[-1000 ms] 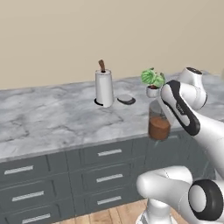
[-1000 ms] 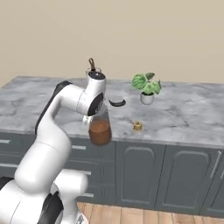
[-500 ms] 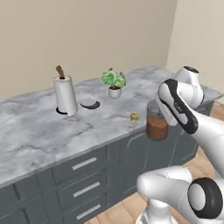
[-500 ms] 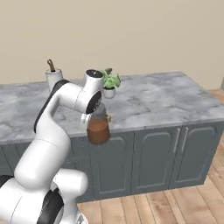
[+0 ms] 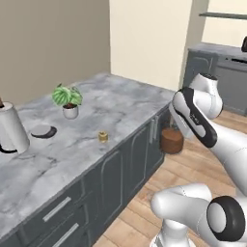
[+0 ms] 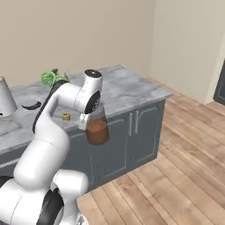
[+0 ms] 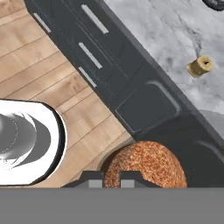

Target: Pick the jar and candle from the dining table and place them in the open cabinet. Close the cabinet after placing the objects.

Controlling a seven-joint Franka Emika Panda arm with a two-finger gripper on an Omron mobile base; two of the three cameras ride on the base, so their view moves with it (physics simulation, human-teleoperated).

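My gripper [image 7: 111,179] is shut on the jar [image 7: 146,168], a clear glass with reddish-brown filling. It hangs off the table's front edge, in front of the dark cupboard doors, as both base views show the jar [image 5: 171,140] [image 6: 97,131]. The gripper [image 6: 90,121] grips it from above, and my forearm hides the gripper in the left base view. The candle [image 5: 102,137] [image 6: 66,117] [image 7: 200,66], a tiny tan stub, stands alone on the dining table [image 5: 120,103] [image 6: 127,90] [image 7: 166,26] near its front edge. The cabinet is out of view.
On the table stand a white paper-towel roll [image 5: 10,128] [image 6: 5,96], a small potted plant [image 5: 67,99] [image 6: 52,78] and a dark dish [image 5: 42,131] [image 6: 30,105]. Wooden floor [image 6: 176,167] spreads to the right. Another dark counter [image 5: 217,62] stands far right.
The whole picture has swung: the base has turned, so the table has slid left and wooden floor has come in at the right. The jar stays in my shut gripper.
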